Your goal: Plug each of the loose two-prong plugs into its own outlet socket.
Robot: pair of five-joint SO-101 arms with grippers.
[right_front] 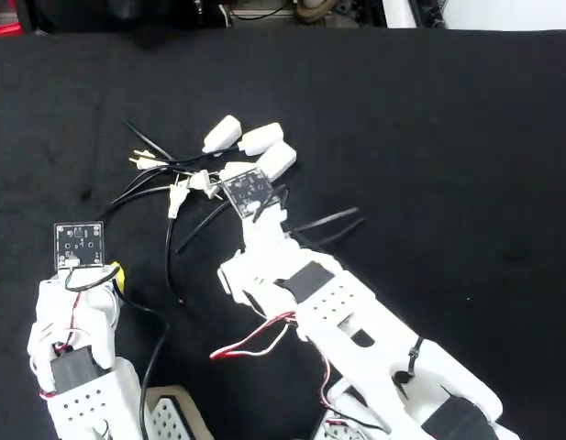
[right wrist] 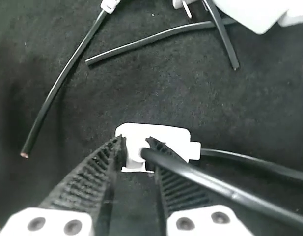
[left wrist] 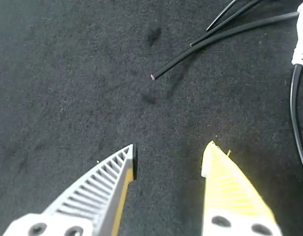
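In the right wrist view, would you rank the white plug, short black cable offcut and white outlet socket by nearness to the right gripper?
1. white plug, in the right gripper
2. short black cable offcut, ahead
3. white outlet socket, beyond

no readable text, no legible labels, numbers, brands or signs anywhere

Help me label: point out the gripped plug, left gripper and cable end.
plug (right wrist: 161,133), right wrist view, white body.
left gripper (left wrist: 171,147), left wrist view, midway between fingertips.
cable end (left wrist: 152,76), left wrist view, cut tip.
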